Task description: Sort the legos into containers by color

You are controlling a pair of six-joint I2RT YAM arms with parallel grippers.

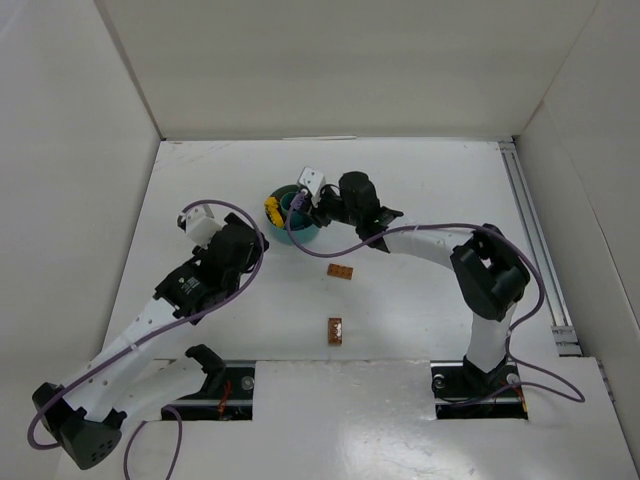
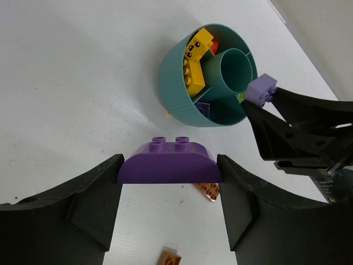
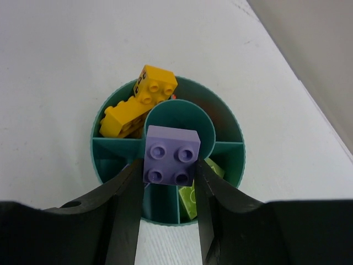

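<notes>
The right fingers (image 3: 124, 212) are closed narrow on a lilac square brick (image 3: 171, 154), studs up, hanging right over the teal dish (image 3: 98, 144), just above the near lip of its centre well (image 3: 182, 118). Yellow bricks (image 3: 135, 107) fill the far-left section and lime green bricks (image 3: 193, 194) a near one. A purple piece (image 2: 202, 109) shows in one outer section, so I'd judge the drop wants a small shift sideways off the well, not straight down. The left fingers (image 2: 88, 201) are spread wider, gripping a dark purple curved brick (image 2: 169, 164) by its ends, long axis crosswise between them. The dish sits ahead and a little right of it, near but apart, so the right arm is nearer. Two brown bricks (image 1: 341, 271) (image 1: 335, 330) lie loose on the desk (image 1: 420, 180). I can't read any writing; a label on the right arm is too small.
</notes>
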